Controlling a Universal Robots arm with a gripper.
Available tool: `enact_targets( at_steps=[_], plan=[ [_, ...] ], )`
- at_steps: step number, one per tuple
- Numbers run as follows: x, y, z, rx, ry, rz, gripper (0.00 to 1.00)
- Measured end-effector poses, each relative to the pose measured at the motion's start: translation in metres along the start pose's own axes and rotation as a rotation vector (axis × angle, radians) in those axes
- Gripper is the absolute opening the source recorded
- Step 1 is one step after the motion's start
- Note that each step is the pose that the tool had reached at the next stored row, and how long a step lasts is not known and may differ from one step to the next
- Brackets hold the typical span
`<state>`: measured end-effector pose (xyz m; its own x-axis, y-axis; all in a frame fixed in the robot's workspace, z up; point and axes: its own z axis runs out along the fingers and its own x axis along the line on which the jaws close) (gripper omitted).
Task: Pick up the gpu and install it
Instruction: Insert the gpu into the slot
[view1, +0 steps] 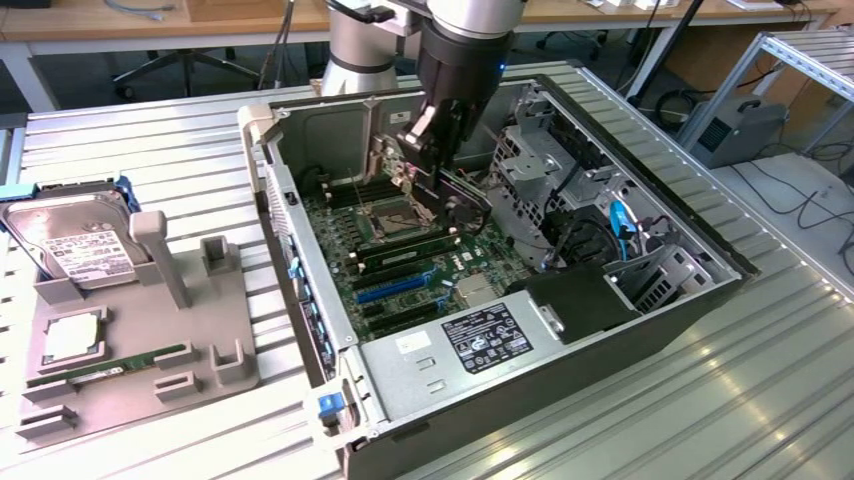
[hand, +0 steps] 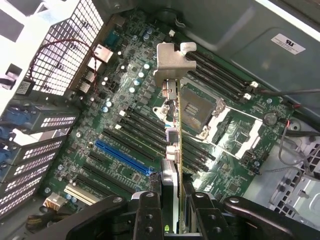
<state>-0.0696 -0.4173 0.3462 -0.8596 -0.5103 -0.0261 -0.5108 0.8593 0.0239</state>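
One pincer (hand: 173, 199) pinches the graphics card (hand: 173, 125) edge-on over the motherboard (hand: 100, 115), inside the open computer case (view1: 601, 370) on the bench (view1: 747, 420).

The gpu (hand: 173, 105) over motherboard (hand: 235, 135) (inside case (view1: 574, 390)).

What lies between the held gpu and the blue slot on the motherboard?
In the wrist view, black slots lie between the gpu and the blue slot.

Probably a robotics lab: an open PC case (view1: 574, 390) on a slatted metal bench (view1: 160, 150), cabled desks (view1: 240, 18) behind.
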Motion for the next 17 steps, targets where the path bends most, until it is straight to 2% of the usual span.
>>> enact_targets(
  at_steps=[17],
  plan=[
    [-0.0005,-0.0003,0.0003,-0.0017,0.0016,-0.065,0.27]
  ],
)
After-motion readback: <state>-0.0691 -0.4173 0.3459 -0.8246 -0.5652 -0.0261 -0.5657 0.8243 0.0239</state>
